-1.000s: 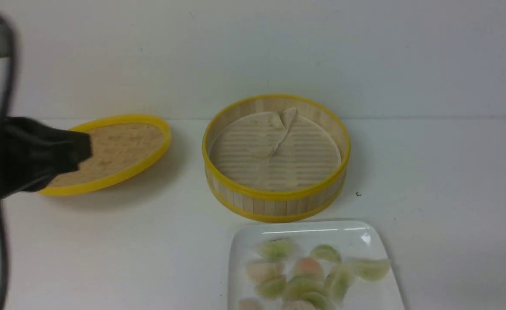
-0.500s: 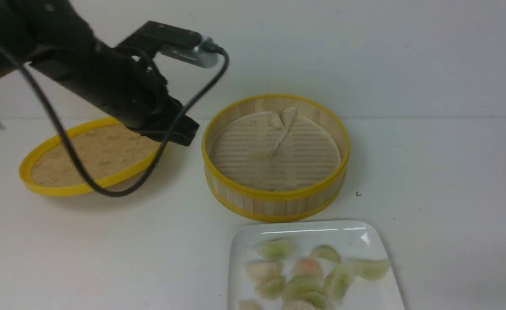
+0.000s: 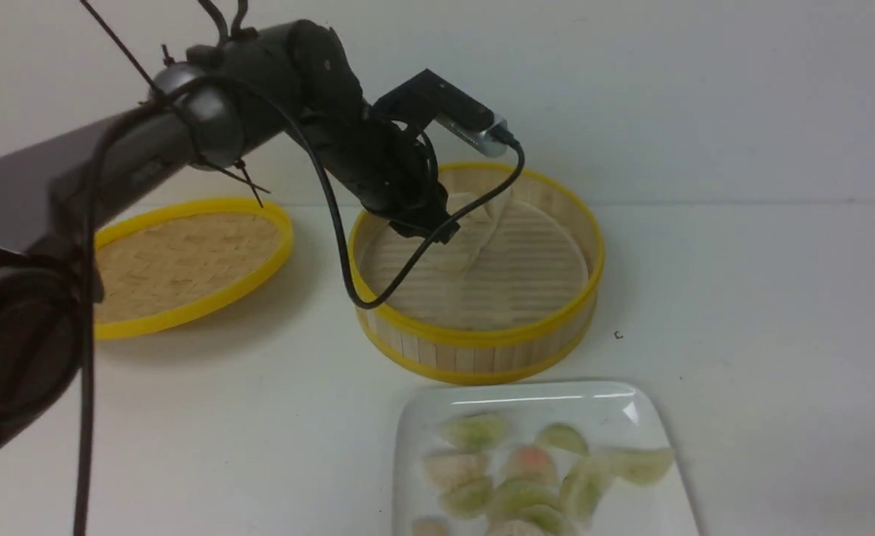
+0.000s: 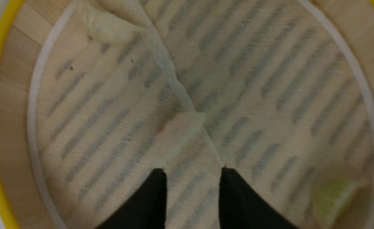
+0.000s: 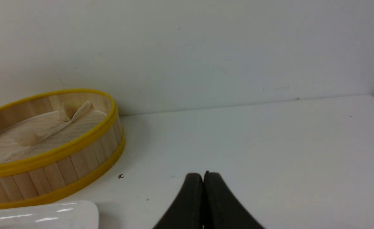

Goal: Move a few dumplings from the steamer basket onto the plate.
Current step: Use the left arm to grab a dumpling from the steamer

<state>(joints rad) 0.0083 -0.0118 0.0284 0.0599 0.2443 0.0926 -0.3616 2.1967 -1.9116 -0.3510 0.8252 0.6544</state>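
Your left end effector [image 4: 193, 171] hung low over the basket [image 3: 474, 339], mid-desk, its fingers apart and empty above the liner [image 4: 269, 79]. Just ahead of the tips lay a pale lump [image 4: 180, 133], probably a dumpling, though it was blurred. A green dumpling [image 4: 333, 197] sat by the wall. Most dumplings [image 3: 530, 465] lay on the plate [image 3: 407, 432] at the desk's near edge. Your right end effector [image 5: 203, 175] was pressed together over the desk [image 5: 269, 143].

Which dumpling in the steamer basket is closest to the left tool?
The pale whitish dumpling in the middle, just ahead of the left tool; the green dumpling and the other pale dumpling lie by the steamer basket wall.
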